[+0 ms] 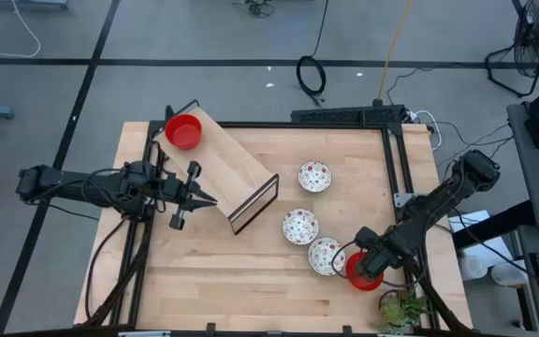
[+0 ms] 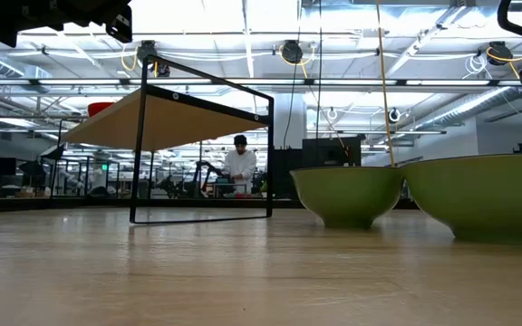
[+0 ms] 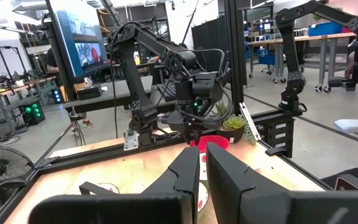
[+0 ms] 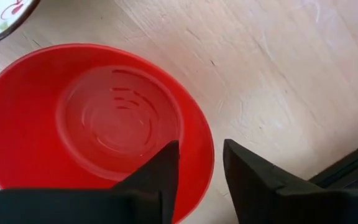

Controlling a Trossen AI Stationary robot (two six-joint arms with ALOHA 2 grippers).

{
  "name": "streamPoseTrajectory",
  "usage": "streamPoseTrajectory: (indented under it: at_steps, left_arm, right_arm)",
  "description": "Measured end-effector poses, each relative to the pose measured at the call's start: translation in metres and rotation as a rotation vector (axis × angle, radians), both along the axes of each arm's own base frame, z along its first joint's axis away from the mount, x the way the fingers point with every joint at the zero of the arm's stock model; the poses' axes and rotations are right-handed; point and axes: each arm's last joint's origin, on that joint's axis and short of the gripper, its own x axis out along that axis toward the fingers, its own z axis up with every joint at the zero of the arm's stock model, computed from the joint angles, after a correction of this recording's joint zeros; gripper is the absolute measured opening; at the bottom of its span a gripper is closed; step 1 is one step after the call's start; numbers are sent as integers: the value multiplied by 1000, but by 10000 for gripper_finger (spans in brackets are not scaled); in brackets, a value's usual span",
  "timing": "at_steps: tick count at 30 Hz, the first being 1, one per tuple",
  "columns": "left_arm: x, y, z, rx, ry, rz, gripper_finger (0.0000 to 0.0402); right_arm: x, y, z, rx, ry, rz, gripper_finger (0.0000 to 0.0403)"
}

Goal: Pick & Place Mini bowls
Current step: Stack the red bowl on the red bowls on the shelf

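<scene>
Right now your right claw (image 1: 367,267) is sitting low at the near right corner of the tabletop (image 1: 204,281), its two fingers (image 4: 160,171) straddling the rim of a red bowl (image 4: 92,124): one finger is inside the bowl, the other outside, with a narrow gap between them, so the rim is being bracketed. You cannot tell from the wrist view whether the pads are actually pressing it. That bowl is resting upright, mouth facing up; being round, it is showing no long axis.

Just beside it, three white patterned bowls (image 1: 299,226) are lying mouth up in a loose line running from near the claw toward the far middle of the tabletop. Another red bowl (image 1: 183,131) is sitting upright on the tilted wooden shelf (image 1: 237,168) at the far left.

Your left claw (image 1: 199,197) is hovering beside that shelf, fingers pressed together, holding nothing, pointing toward the right arm.
</scene>
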Motion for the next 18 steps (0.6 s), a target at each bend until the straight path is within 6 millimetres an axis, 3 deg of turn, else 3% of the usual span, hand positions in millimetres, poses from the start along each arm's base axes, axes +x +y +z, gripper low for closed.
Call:
streamPoseTrajectory:
  at_steps: [12, 18]
  left_arm:
    - [0, 0, 0, 0, 0, 0, 35]
    - [0, 0, 0, 0, 0, 0, 35]
  right_arm:
    - [0, 0, 0, 0, -2, -23, 105]
    - [-6, -4, -16, 10, 31, -22, 109]
